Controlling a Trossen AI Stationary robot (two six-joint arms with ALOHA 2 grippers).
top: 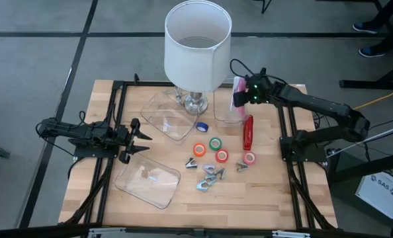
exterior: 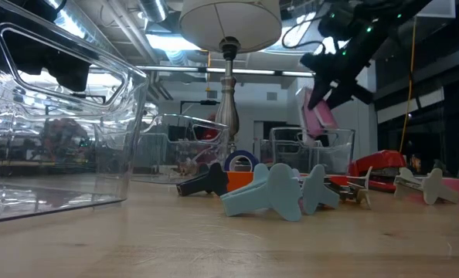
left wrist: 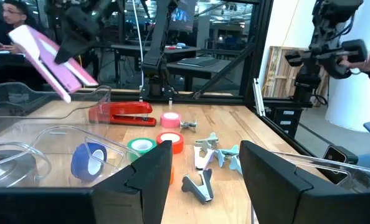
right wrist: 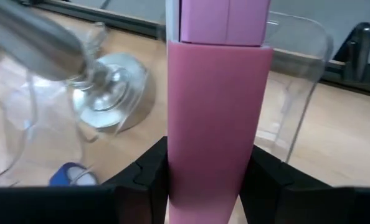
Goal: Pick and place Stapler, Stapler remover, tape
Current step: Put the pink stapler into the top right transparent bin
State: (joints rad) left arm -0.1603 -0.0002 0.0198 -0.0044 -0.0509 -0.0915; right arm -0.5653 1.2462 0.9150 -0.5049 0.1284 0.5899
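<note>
Barely started — right tool (right wrist: pixel 203 180) gripping pink stapler (top: pixel 239 92) over clear bin (top: pixel 228 114); red stapler (top: pixel 247 132), tape rolls (top: pixel 218 155), removers (top: pixel 210 177) unplaced on counter (top: pixel 249 198). Left tool (top: pixel 138 140) open, idle.

- High view: overhead, facing steeply down at a slant; covers the whole table (top: pixel 262 198) and both arms.
- Low view: at table-top height, facing level across the table; the lamp (exterior: pixel 229 46) also appears in the high view.
- Left wrist view: faces across the table toward the red stapler (left wrist: pixel 123 113).
- Right wrist view: very close to the pink stapler (right wrist: pixel 216 112).
</note>
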